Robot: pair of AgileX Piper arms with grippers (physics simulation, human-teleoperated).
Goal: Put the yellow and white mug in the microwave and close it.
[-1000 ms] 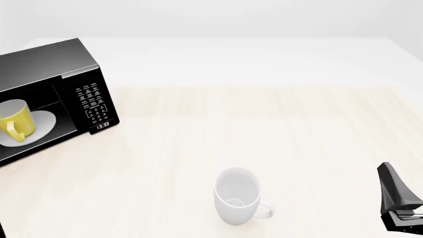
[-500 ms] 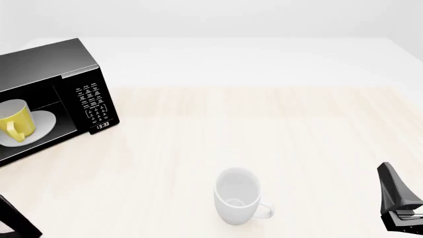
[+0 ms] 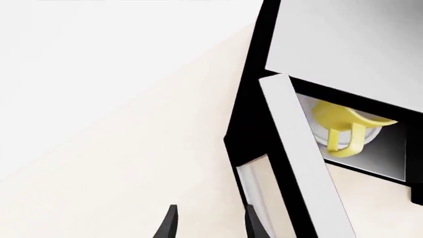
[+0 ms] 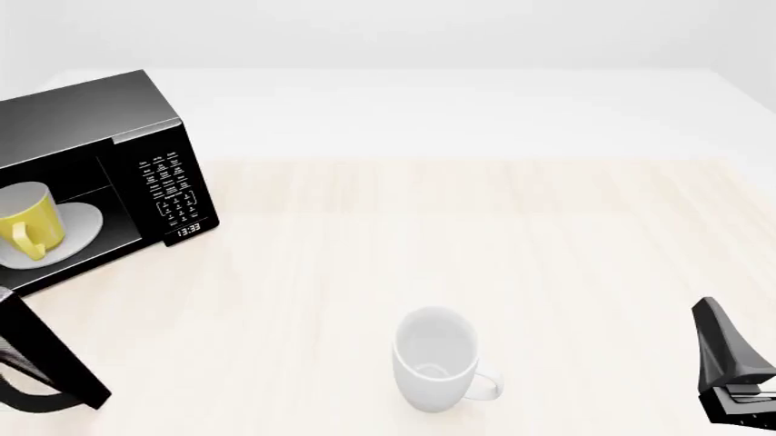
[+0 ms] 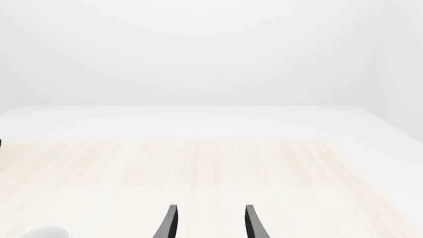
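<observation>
Since a second ago, the microwave's dark door has swung further into the front view's near-left corner; nothing else moved.

Left gripper (image 3: 210, 224) and right gripper (image 5: 210, 224) both stand spread, empty. One white mug (image 4: 437, 359) sits near.

Farther, one yellow and white mug (image 4: 27, 221) rests inside the single microwave (image 4: 145, 154) (placing looks done), whose door (image 3: 297, 163) remains open, so closing is left.

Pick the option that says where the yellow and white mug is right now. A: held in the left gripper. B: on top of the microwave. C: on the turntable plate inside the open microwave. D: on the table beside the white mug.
C: the yellow and white mug stands on the white turntable plate inside the microwave, whose door is not yet shut.
</observation>
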